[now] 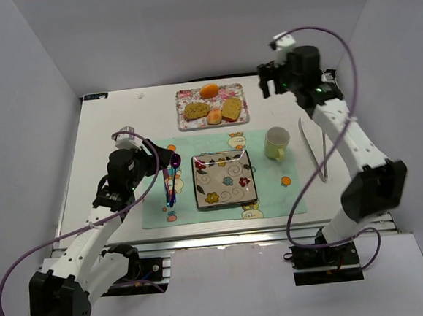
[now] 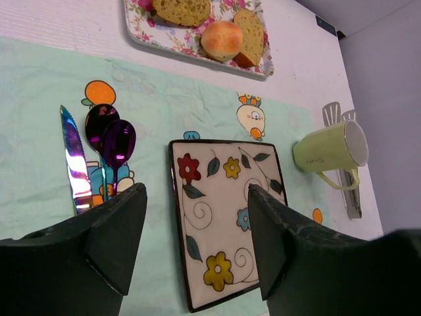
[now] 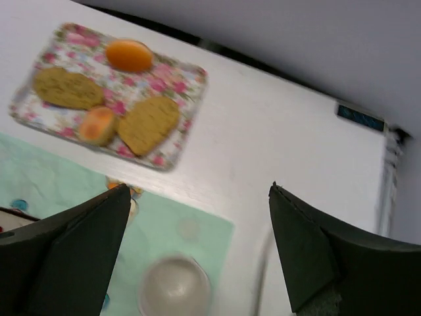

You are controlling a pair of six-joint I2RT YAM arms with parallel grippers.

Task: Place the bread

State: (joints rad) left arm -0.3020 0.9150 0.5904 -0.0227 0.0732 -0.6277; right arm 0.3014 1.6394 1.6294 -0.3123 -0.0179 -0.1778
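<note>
1. The bread (image 3: 148,124) lies flat at the right end of the flowered tray (image 3: 179,78). The tray sits near the middle of the table's far edge. A small bun (image 3: 99,125) is tight against the bread's left side.
2. The step in hand looks like the reach for the slice. The right gripper (image 3: 198,187) hovers high over the far right corner area, off to the right of the tray and not yet above the bread.
3. To do this well, the gripper should travel left until the slice sits between its fingers. It should then drop straight down and close across the narrower width.
4. The bun crowds one side, so the finger on that side needs to slip in without shoving the bun or the darker bread piece (image 3: 66,89) beyond it.
5. The slice lies flat and is probably soft. A low, gentle pinch should lift it, while a hard squeeze risks crushing it.
6. The likely drop spot is the flowered plate (image 1: 224,179) on the green mat (image 1: 273,190), toward the near edge.
7. The right gripper's jaws are spread wide, gripping nothing and touching nothing.
8. The left gripper (image 2: 197,191) is likewise spread wide and empty. It hangs above the mat on the side toward the table's left edge.
</note>
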